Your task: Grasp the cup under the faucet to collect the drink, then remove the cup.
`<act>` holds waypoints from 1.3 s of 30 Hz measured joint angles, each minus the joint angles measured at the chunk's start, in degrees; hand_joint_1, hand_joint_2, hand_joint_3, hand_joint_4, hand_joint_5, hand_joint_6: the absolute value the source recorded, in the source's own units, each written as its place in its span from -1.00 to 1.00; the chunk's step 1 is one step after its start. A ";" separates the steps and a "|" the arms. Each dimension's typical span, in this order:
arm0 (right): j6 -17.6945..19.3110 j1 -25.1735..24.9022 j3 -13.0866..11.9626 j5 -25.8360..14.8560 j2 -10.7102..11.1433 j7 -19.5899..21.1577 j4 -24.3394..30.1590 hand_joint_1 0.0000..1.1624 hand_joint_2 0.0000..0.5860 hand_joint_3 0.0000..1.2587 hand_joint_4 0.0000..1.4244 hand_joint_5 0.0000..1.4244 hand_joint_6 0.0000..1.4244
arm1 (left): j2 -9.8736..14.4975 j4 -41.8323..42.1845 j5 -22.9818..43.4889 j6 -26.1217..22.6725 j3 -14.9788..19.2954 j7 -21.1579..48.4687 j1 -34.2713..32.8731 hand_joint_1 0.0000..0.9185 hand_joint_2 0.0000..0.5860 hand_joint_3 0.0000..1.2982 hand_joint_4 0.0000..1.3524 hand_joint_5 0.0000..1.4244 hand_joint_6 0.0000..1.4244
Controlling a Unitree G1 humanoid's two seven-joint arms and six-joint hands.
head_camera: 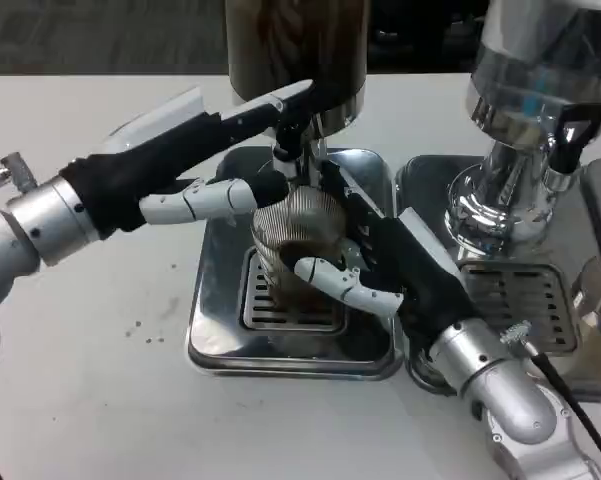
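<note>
The right hand (380, 265) reaches in from the lower right and is wrapped around the cup (298, 235), a ribbed, clear cup with dark liquid showing near its base. A white finger (342, 281) of this hand curls across the near side of the cup, while the black palm lies against the cup's right flank, so the hand holds the cup.

Just above that hand, the cup stands on the slotted grille of the drip tray (290, 345), directly under the faucet (288, 150) of the dark drink dispenser (295, 50).

The left hand (215, 165) comes in from the left, stretched out at the height of the faucet. Its upper part lies along the faucet lever and touches it, and a white finger (195, 203) extends below toward the cup's rim, ending just beside it. Whether that lower finger touches the cup cannot be told. The left hand's fingers are spread rather than closed around anything.

To the right of the right hand stands a second dispenser (525, 130), chrome and clear, on its own drip tray (510, 300). Both trays rest on the white bench (90, 380), which stretches beneath the left forearm.
</note>
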State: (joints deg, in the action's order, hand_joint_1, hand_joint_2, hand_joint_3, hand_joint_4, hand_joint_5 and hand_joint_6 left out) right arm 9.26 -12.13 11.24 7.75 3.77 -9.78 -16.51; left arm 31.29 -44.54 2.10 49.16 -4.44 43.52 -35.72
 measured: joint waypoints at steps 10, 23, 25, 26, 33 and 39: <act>0.22 -0.74 -0.54 -0.26 -0.07 0.01 -1.03 0.06 -0.14 -1.00 -1.00 -1.00 -1.00 | -0.97 0.07 6.44 -3.44 2.02 3.90 0.35 -1.00 -0.56 -0.87 -1.00 -0.93 -0.93; 1.11 -0.39 -0.60 -0.25 0.07 0.03 -1.08 0.06 -0.14 -1.00 -1.00 -1.00 -1.00 | -3.36 1.39 11.39 -6.25 5.41 8.66 0.33 -1.00 -0.58 -0.81 -0.95 -0.87 -0.87; 1.12 -0.24 -0.71 -0.25 0.13 0.10 -1.08 0.06 -0.14 -1.00 -1.00 -1.00 -1.00 | -3.55 1.83 11.76 -6.68 5.84 8.89 0.34 -1.00 -0.58 -0.81 -0.95 -0.87 -0.87; 1.15 -0.19 -0.71 -0.25 0.13 0.11 -1.08 0.06 -0.14 -1.00 -1.00 -1.00 -1.00 | -3.67 2.05 11.98 -6.87 6.02 9.15 0.34 -1.00 -0.58 -0.81 -0.95 -0.87 -0.87; 1.37 0.21 -0.75 -0.23 0.26 0.26 -1.08 0.06 -0.14 -1.00 -1.00 -1.00 -1.00 | -3.99 5.69 14.75 -7.43 8.40 9.61 1.67 -1.00 -0.59 -0.79 -0.91 -0.84 -0.83; 1.50 0.21 -0.73 -0.24 0.18 0.30 -1.08 0.11 -0.18 -1.00 -1.00 -1.00 -1.00 | -4.21 9.73 17.75 -8.31 11.25 9.48 5.85 -1.00 -0.59 -0.78 -0.89 -0.82 -0.82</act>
State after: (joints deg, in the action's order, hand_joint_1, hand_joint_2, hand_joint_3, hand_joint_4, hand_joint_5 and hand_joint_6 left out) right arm 10.76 -11.93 10.50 7.51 3.95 -9.48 -17.59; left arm 27.08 -34.80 19.85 40.85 6.81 53.00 -29.87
